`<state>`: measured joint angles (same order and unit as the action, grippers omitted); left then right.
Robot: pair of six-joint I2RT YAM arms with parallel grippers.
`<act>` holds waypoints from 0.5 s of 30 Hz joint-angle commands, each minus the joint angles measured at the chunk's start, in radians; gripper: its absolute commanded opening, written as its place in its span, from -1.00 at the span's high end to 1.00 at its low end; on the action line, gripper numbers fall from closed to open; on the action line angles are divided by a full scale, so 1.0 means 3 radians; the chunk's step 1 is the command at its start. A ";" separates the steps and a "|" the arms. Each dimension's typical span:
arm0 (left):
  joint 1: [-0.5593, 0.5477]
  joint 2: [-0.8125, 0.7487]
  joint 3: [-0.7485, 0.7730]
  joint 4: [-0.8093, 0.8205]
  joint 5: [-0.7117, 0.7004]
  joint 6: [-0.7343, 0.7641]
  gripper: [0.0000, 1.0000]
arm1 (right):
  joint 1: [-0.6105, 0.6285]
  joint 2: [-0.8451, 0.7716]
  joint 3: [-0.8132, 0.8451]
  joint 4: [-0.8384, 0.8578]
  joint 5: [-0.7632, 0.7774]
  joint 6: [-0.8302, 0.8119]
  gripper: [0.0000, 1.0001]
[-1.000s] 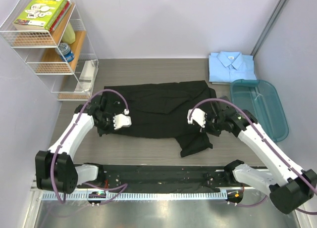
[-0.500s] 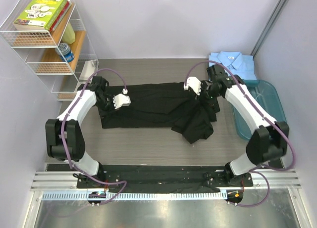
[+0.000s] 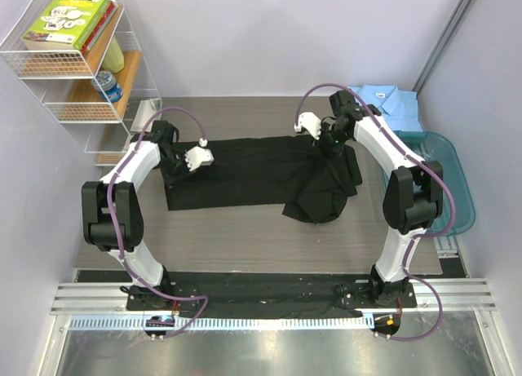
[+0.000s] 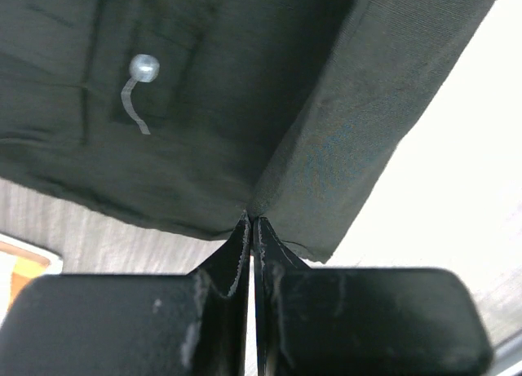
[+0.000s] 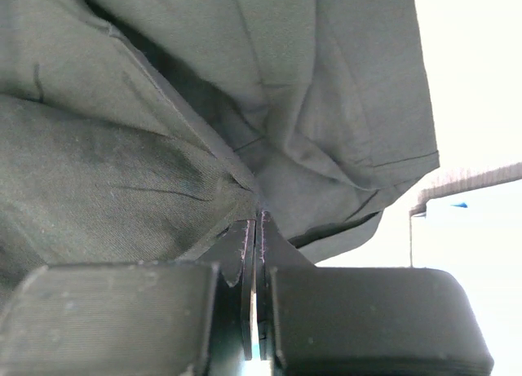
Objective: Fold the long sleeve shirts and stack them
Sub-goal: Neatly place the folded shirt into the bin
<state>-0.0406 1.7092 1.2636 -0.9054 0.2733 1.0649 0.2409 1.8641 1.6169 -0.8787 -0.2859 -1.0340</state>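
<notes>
The black shirt (image 3: 245, 172) is lying stretched in a long band across the middle of the table (image 3: 228, 237), and both arms are reaching out over it to hold its far edge. The left gripper (image 3: 173, 159) is sitting at the shirt's left end, and in its wrist view the left gripper (image 4: 249, 229) is showing its jaws pressed together with a fold of the black cloth pinched between them. The right gripper (image 3: 326, 139) is doing the same at the right end, and from the wrist the right gripper (image 5: 255, 225) is nipping a bunch of layered cloth at its tips. Holding the two ends at once is probably meant to keep the edge straight and taut, so that a lengthwise fold lies evenly. One part is not cooperating: a loose lump of cloth, likely a sleeve, is sagging toward the near edge under the right arm, and it will probably need tucking. The light blue shirt (image 3: 382, 105) is already resting folded in the far right corner, so the black one is likely going on top of it. The teal tub (image 3: 447, 180) is sitting along the right edge just beside that corner, crowding the right arm's path, while the wire shelf (image 3: 73, 82) is standing at the far left.
</notes>
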 commanded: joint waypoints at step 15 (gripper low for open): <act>0.0033 0.0357 0.0257 0.0533 -0.0354 -0.0420 0.56 | -0.0041 0.0117 -0.0015 0.0332 0.0114 0.0184 0.48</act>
<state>-0.0380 1.8107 1.2938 -0.7929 0.1932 0.9932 0.2333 1.8893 1.6321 -0.8112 -0.2726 -1.0164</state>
